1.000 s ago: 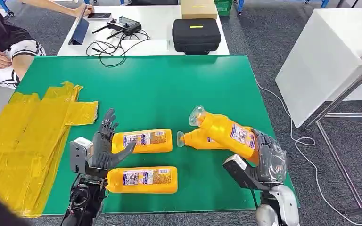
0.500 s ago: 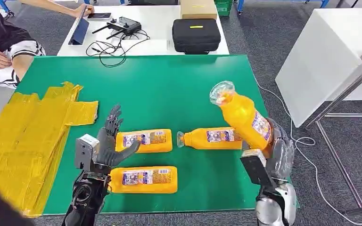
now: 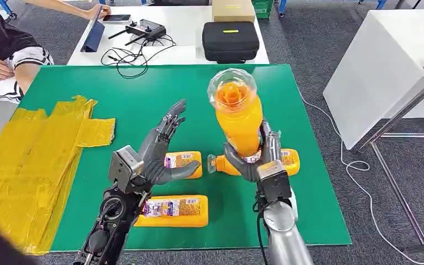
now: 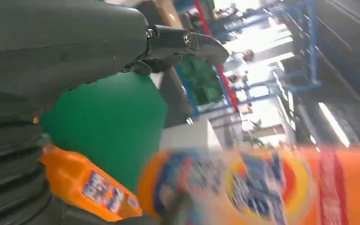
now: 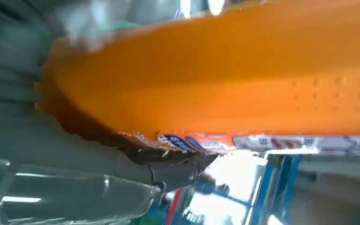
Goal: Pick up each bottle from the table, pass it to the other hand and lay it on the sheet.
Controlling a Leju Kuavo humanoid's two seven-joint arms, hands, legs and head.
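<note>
My right hand grips an orange bottle by its lower end and holds it nearly upright above the green table, its clear cap toward the camera. The right wrist view shows the bottle close against the hand. Just to its left, my left hand is raised and open, fingers spread, a short gap from the bottle. In the left wrist view the held bottle is blurred. Three more orange bottles lie flat: one behind the left hand, one nearer the front edge, one behind the right hand. The yellow sheet covers the table's left side.
A person sits at the far left corner. Behind the green table stands a white table with a black case, a controller and cables. Another white table stands to the right.
My right hand has lifted its bottle, turned it upright and swung it left to the table's middle. My left hand has moved right toward the bottle.
</note>
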